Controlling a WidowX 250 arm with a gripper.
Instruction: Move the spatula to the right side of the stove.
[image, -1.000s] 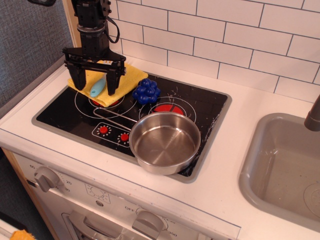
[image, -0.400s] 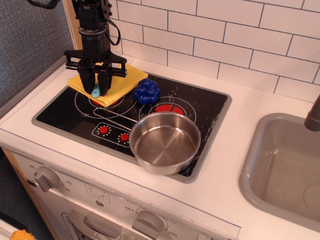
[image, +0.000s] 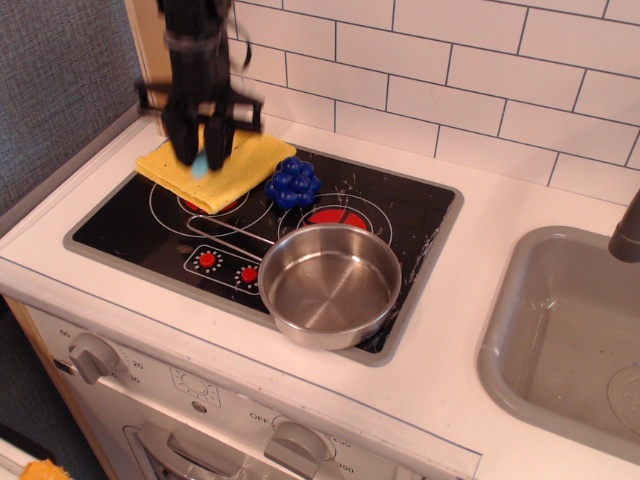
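Stove (image: 150, 225): glossy black cooktop, grey rim, white ring outlines, red burner centres and two red knob dots near the front edge. Set into a white table (image: 480, 300) with a white tiled wall behind.

Open room: the stove's right rear quarter is bare black glass; white table lies between the stove's right rim and the sink (image: 560, 330) (grey, rounded, at far right). The left front of the glass is also bare.

Pan (image: 328, 285): round, brushed steel, empty, at the stove's front right, its long handle running left across the glass.

Berries (image: 293, 182): knobbly dark blue cluster, near the stove's back, just beside the cloth.

Cloth (image: 235, 165): yellow, soft, lying flat over the stove's back left corner.

Gripper (image: 205, 150): black, blurred, above the cloth at the back left; jaws drawn close on the spatula.

Spatula (image: 203, 160): only a light blue tip shows below the jaws, hanging over the cloth; whether it touches the cloth cannot be told (head hidden).

Front panel: white, with grey knobs (image: 92, 355) below the table's edge.
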